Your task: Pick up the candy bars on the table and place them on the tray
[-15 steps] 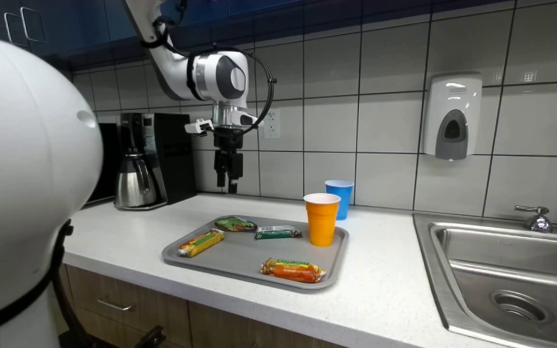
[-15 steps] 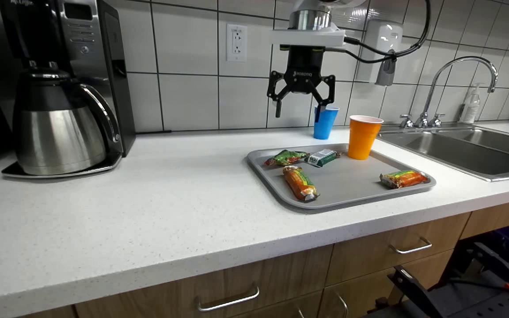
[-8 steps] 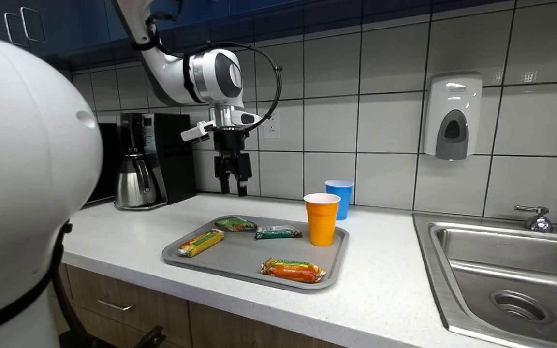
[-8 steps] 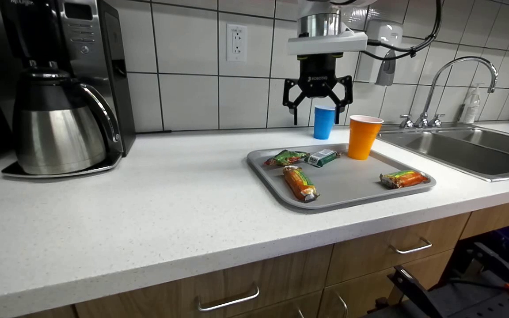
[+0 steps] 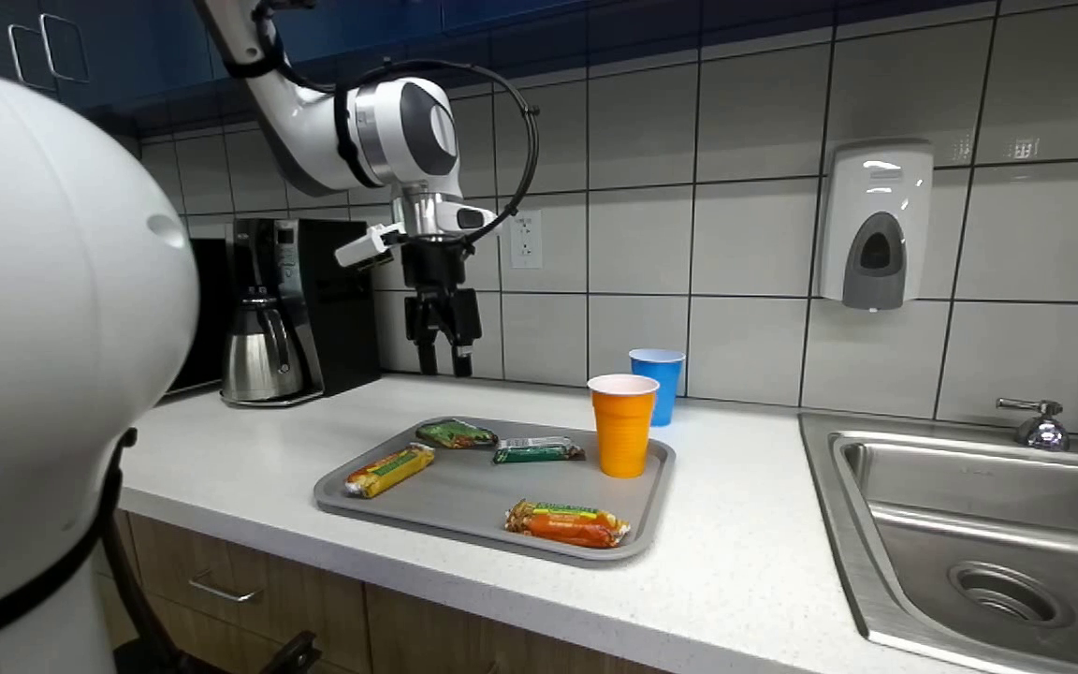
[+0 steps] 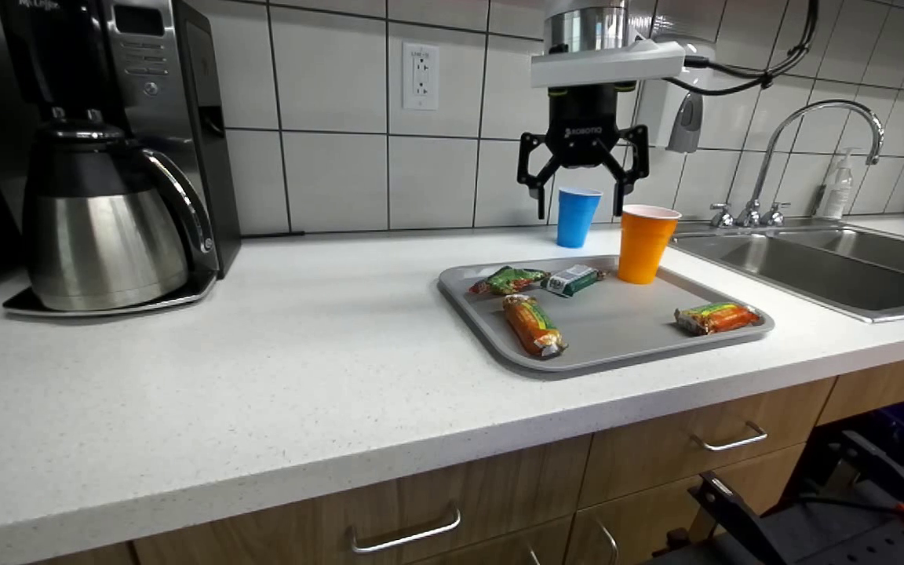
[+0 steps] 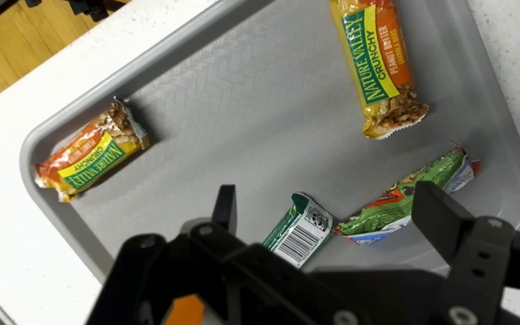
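While hovering with black two-fingered end effector [image 6: 580,210] spread and empty, note below, on the grey rectangular tray [image 5: 464,505], a white-and-dark-green wrapped bar [image 7: 304,232] and a leaf-green wrapped bar [image 7: 388,206]; nearer the tray's front, a yellow-orange wrapped bar [image 5: 389,471], roughly crosswise to the jaw spread. Probably finished; withdraw upward.

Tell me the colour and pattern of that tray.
Grey, with a woven-looking texture; the tray shows best in the wrist view.

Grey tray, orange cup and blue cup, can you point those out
Grey tray [image 7: 246,122], wrist view: bare patch of its floor.
Orange cup [image 5: 623,434], in an exterior view: its side wall.
Blue cup [image 6: 577,220], in an exterior view: its side wall.
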Available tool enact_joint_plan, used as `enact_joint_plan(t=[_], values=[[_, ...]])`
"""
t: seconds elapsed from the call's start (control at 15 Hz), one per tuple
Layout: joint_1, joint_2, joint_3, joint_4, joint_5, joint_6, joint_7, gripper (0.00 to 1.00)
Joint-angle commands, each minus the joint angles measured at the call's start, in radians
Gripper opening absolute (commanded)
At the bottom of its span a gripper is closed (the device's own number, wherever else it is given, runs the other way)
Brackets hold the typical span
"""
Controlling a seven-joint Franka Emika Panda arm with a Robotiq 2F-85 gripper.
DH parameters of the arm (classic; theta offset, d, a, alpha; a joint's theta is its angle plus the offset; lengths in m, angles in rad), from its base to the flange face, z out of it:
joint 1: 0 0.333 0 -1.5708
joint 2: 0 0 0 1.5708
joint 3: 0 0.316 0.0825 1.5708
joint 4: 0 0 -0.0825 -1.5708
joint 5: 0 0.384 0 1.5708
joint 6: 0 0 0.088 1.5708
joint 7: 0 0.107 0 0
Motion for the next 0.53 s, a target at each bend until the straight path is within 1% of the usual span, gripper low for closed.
enact_joint_plan(t=[0.0, 0.07, 0.13, 0.47], values=[[-0.026, -0.059, 0.029, -0.042, 0.010, -0.013, -0.020, 1.00], [-0.026, -0.061, 0.030, -0.042, 0.015, -0.019, -0.024, 1.00], [-0.028, -0.020, 0.032, -0.017, 0.004, -0.002, -0.002, 1.00], [-0.028, -0.025, 0.036, -0.023, 0.005, -0.002, -0.002, 1.00]])
